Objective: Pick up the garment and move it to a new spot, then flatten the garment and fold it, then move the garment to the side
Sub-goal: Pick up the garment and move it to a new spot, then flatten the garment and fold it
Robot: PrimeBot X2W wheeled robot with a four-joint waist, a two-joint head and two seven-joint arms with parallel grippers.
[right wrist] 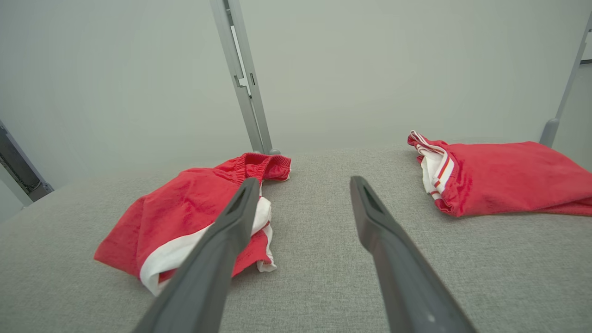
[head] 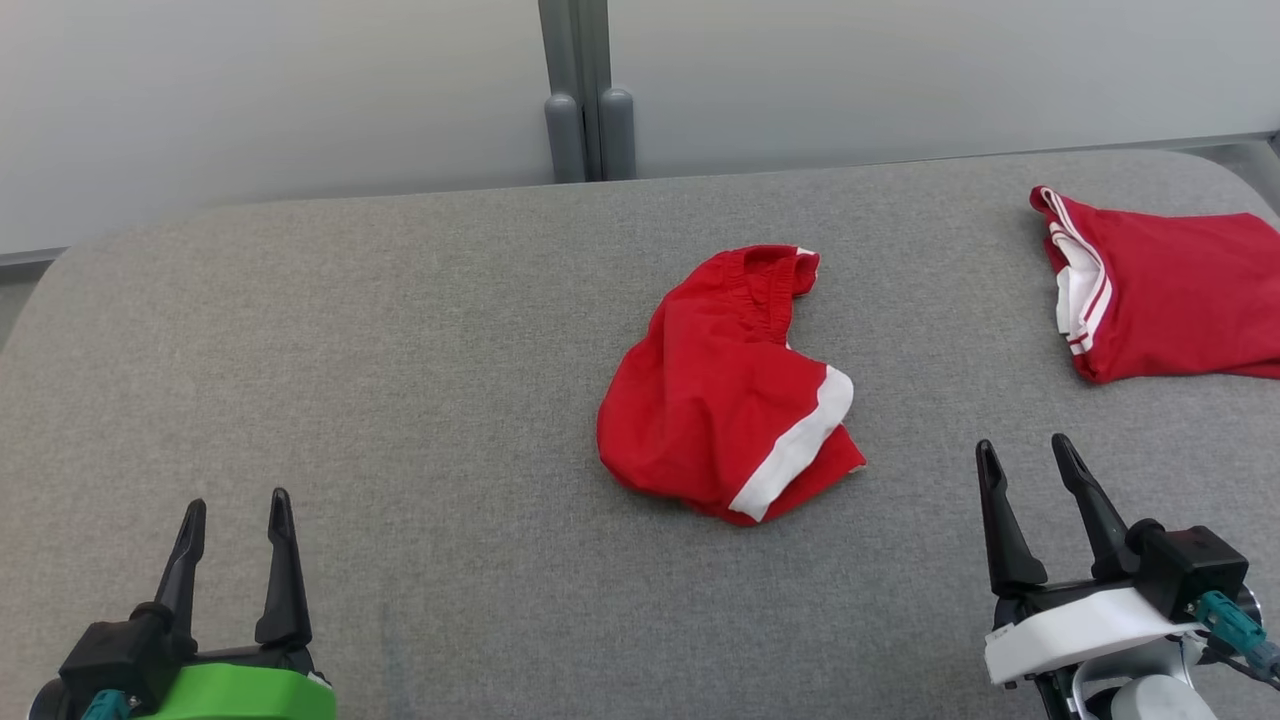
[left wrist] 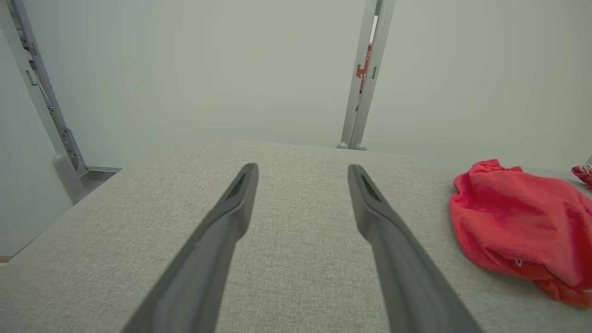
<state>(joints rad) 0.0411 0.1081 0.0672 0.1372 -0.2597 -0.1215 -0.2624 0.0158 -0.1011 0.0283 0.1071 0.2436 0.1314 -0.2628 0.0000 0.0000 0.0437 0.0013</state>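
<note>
Red shorts (head: 720,390) with white trim lay crumpled on the grey fabric tabletop (head: 400,350). They were ahead of our right pincer (head: 1025,444) and to its left. From our left pincer (head: 238,500) they lay ahead and well off to the right, so the right one was the nearer. Both pincers were held well above the tabletop with their fingers spread wide apart and nothing between them.

A second red garment (head: 1170,300), edged in white with red stripes, lay ahead of the right pincer and to its right. It looked already folded.

We judged that we stood at the very first step, with the shorts not yet picked up. The next move would call for one pincer, most likely the right, to reach a raised fold of the shorts. It would then close on that fold and lift without snagging the tabletop's fabric.
</note>
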